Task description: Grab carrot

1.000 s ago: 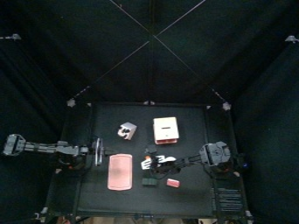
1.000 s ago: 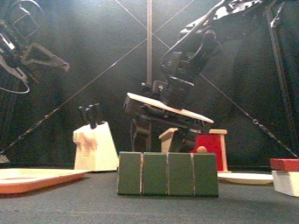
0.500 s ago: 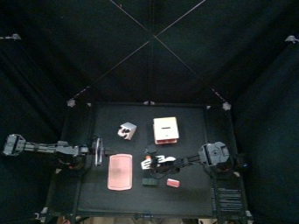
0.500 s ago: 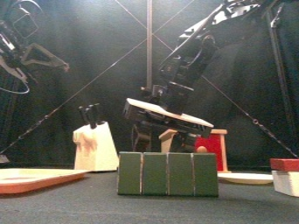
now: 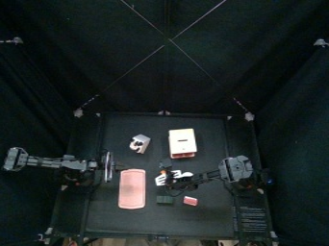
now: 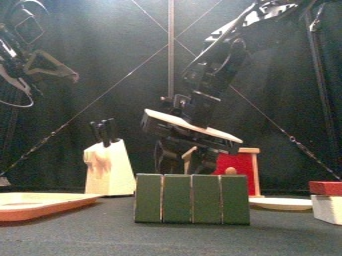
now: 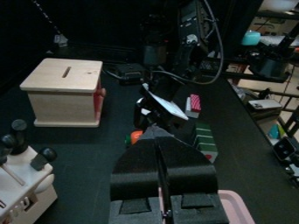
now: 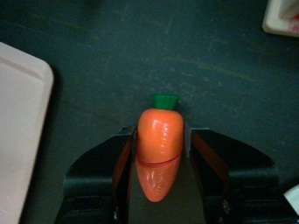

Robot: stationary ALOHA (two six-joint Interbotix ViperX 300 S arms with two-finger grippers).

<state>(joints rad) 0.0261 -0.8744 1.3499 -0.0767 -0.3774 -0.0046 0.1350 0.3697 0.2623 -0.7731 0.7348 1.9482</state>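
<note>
The carrot [image 8: 162, 153] is small and orange with a green top. In the right wrist view it lies between my right gripper's [image 8: 162, 171] two jaws, which press on its sides over the dark table. In the top view this gripper [image 5: 164, 177] is right of the long pink tray [image 5: 130, 188]. In the front view it [image 6: 185, 152] hangs behind the green block. The left wrist view shows a bit of orange [image 7: 136, 136] under the right arm's jaws. My left gripper [image 7: 163, 166] is shut and empty, held above the table's left [image 5: 96, 174].
A white knife block [image 5: 139, 143] and a wooden box with red sides [image 5: 184, 142] stand at the back. A green block [image 5: 167, 201] and a small pinkish-red block [image 5: 191, 201] lie near the front edge. The pink tray's edge [image 8: 17, 131] is close beside the carrot.
The right gripper has shifted only slightly over the same spot. The left arm has not moved.
</note>
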